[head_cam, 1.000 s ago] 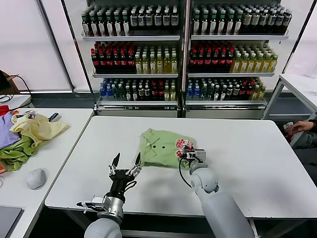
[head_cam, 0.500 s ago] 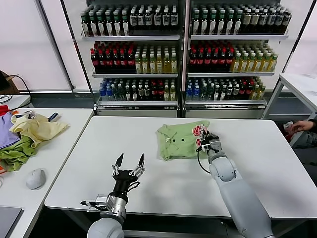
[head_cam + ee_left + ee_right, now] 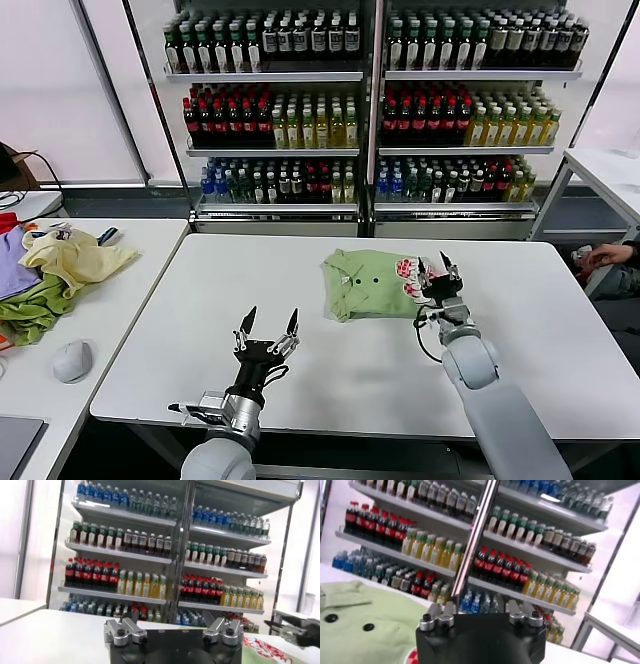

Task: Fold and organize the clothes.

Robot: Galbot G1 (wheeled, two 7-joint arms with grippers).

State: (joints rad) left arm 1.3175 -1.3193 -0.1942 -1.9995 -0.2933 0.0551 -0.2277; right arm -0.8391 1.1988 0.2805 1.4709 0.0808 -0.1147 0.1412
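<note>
The light-green shirt (image 3: 365,285) lies folded on the white table (image 3: 520,330), right of centre toward the back, with its collar and buttons up and its red-and-white graphic (image 3: 407,277) at the right edge. My right gripper (image 3: 434,264) stands open just beside that edge with nothing between its fingers. In the right wrist view the shirt (image 3: 360,630) lies off to the side of the jaws. My left gripper (image 3: 270,322) is open and empty, held above the table's front left part, well clear of the shirt.
A side table (image 3: 120,300) on the left holds a pale yellow garment (image 3: 75,255), olive-green cloth (image 3: 30,310), purple cloth (image 3: 12,268) and a grey mouse (image 3: 72,360). Bottle shelves (image 3: 370,100) stand behind the table. A person's hand (image 3: 605,255) is at the far right.
My right gripper dragged the folded shirt back and to the right across the table, then opened and let go of it. The left gripper drifted slightly right and stayed open.
</note>
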